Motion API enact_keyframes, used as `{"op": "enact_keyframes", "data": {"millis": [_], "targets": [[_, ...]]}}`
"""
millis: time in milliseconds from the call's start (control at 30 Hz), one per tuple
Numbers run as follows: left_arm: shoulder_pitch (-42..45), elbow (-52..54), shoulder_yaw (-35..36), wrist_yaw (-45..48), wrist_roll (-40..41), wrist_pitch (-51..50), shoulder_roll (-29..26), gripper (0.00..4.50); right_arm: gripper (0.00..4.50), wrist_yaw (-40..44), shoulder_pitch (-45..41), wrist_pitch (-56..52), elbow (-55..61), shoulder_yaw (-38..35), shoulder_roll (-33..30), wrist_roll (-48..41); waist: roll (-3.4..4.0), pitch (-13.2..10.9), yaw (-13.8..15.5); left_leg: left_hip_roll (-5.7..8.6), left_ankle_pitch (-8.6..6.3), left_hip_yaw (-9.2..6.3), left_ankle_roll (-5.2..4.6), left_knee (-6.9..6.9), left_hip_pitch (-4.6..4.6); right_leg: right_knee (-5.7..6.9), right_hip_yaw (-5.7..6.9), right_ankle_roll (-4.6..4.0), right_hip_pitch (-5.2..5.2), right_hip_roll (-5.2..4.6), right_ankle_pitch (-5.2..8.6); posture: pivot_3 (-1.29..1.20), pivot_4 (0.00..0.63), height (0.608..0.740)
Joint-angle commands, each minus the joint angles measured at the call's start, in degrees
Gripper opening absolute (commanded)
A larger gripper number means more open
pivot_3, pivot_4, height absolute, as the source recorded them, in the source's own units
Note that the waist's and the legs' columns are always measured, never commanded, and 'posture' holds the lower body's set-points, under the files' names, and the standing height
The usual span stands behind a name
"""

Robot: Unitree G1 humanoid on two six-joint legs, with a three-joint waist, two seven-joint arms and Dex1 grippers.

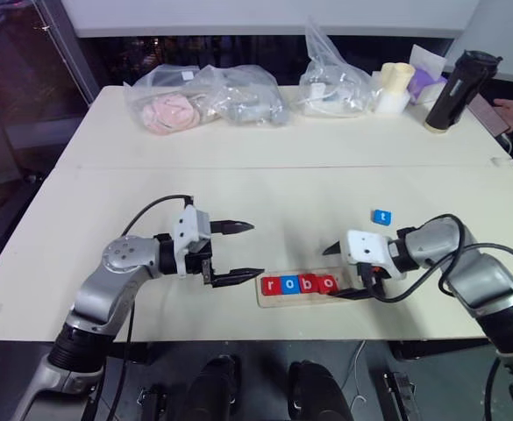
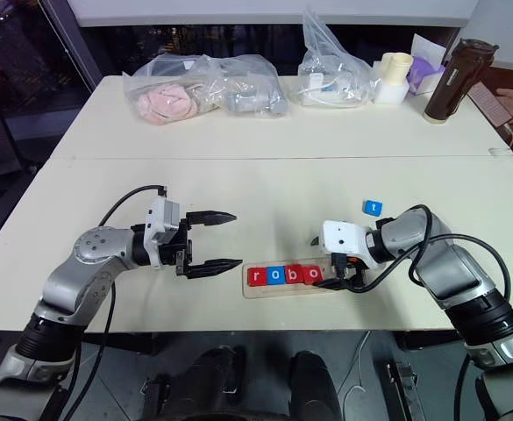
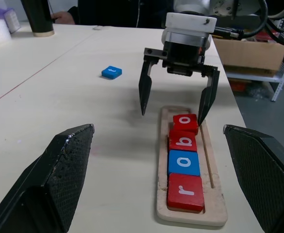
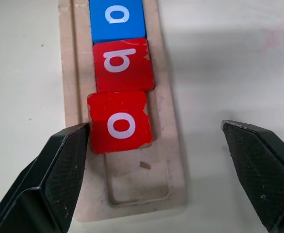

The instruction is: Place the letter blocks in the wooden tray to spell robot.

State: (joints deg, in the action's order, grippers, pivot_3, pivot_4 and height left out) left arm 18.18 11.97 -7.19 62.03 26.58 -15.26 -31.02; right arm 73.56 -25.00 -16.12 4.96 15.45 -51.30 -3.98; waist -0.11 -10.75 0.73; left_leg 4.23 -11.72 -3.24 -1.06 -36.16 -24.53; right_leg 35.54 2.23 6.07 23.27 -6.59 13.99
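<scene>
The wooden tray lies near the table's front edge. In its groove sit a red r, a blue o, a red b and a red o. The red o sits slightly crooked, and the slot end beyond it is bare. A blue t block lies flat on the table behind the tray's right end. My right gripper is open, straddling the red o, one fingertip close beside it. My left gripper is open and holds nothing, left of the tray.
Clear plastic bags with soft items, a white cup and a dark bottle stand along the far edge. A person's hand shows at the far right. A seam crosses the table.
</scene>
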Motion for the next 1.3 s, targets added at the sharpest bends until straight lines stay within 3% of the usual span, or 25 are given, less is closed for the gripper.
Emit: {"op": "enact_keyframes", "data": {"millis": [33,267,500,633,933,1100,1300], "targets": [[-0.28,1.78,0.82,-0.12,0.09,0.83,-0.19,4.5,4.44,0.15,-1.44,0.74,0.15,0.0,0.45,0.46,0.0,0.0,0.01,0.0,0.0,0.0,0.0,0.0,0.01,0.0,0.0,0.0,0.0,0.01,0.0,0.0,0.15,0.738],[0.0,1.41,0.79,-0.25,0.03,0.9,-0.06,4.5,4.44,1.56,-0.54,-1.08,3.49,-0.47,0.1,-0.61,0.0,0.0,0.05,0.0,0.0,0.0,0.0,0.0,0.01,0.0,0.0,0.01,-0.01,0.01,0.0,0.0,0.15,0.738],[-0.03,1.46,0.94,-0.41,0.04,0.85,-0.11,4.5,4.44,0.69,0.04,-8.37,8.9,-6.98,-1.57,-6.67,0.0,0.0,0.05,0.0,0.0,0.0,0.0,0.0,0.01,0.0,-0.01,0.0,0.0,0.0,0.0,0.0,0.15,0.738],[0.1,1.22,0.91,-0.43,0.03,0.99,0.05,4.5,4.44,-11.91,-2.12,-15.77,7.44,-13.81,2.88,-7.09,-0.01,0.0,0.04,0.0,0.0,-0.01,0.01,0.0,0.01,0.01,-0.02,-0.01,0.0,-0.02,-0.01,0.0,0.15,0.738],[1.32,0.39,0.55,0.38,0.44,1.03,0.75,4.5,4.44,-45.04,-6.53,-29.33,-1.48,-15.14,14.85,6.91,0.0,0.02,0.19,0.14,0.06,0.03,0.08,0.01,-0.01,0.4,-0.11,-0.03,0.2,-0.13,-0.02,0.0,0.15,0.738],[2.43,0.1,0.48,1.5,1.13,0.53,0.83,4.5,4.44,-56.02,-9.26,-34.57,-5.48,-19.26,20.27,8.56,0.0,0.02,-0.14,0.14,0.09,0.07,0.09,0.02,0.0,0.54,-0.16,-0.03,0.28,-0.08,-0.02,0.0,0.15,0.738],[2.7,0.05,0.57,1.96,0.96,0.43,0.76,4.5,4.44,-62.67,-11.36,-38.97,-9.72,-24.25,24.82,6.94,0.02,0.03,-0.13,0.11,0.11,0.07,0.1,0.03,0.03,0.58,-0.16,-0.01,0.26,0.11,-0.03,0.0,0.15,0.738]]}}
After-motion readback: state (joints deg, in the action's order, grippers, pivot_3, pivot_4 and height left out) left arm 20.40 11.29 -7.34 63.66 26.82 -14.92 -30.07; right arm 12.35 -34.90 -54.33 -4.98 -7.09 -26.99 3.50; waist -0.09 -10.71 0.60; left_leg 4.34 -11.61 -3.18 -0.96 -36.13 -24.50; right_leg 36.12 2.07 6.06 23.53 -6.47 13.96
